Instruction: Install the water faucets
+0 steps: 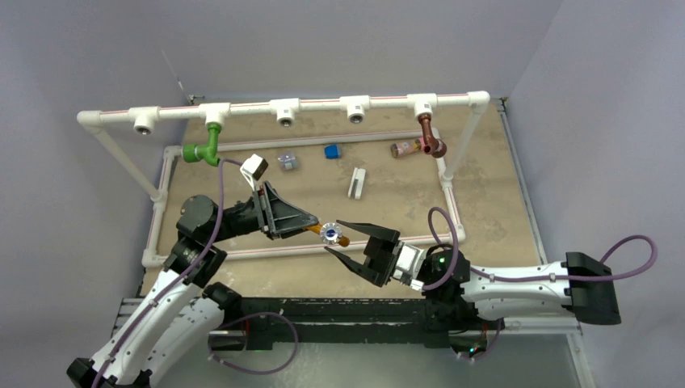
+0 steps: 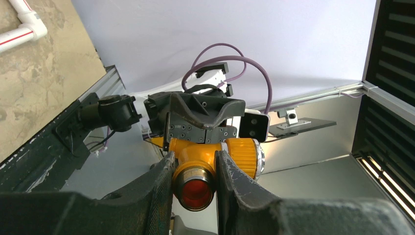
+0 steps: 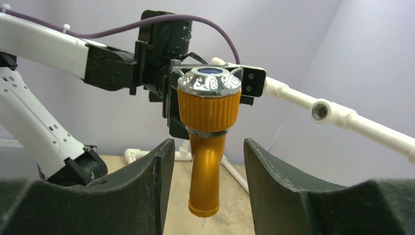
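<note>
My left gripper point(image 1: 317, 227) is shut on the orange water faucet point(image 1: 332, 234), held in the air above the near part of the table. In the left wrist view both fingers press the faucet's body point(image 2: 203, 159) just above its threaded end, and the gripper point(image 2: 195, 171) is closed tight on it. My right gripper point(image 1: 334, 236) is open around the same faucet. In the right wrist view the spout point(image 3: 207, 161) hangs between the two fingers of that gripper point(image 3: 208, 147) with a gap on each side. A green faucet point(image 1: 206, 150) and a dark brown faucet point(image 1: 432, 137) hang from the white pipe rail.
The white pipe frame point(image 1: 242, 109) spans the back, with open tee sockets point(image 1: 285, 113) along it. On the tan board lie a white block point(image 1: 356, 182), a blue cube point(image 1: 331, 150), a small grey piece point(image 1: 286, 161) and a pink-and-brown cylinder point(image 1: 401, 148).
</note>
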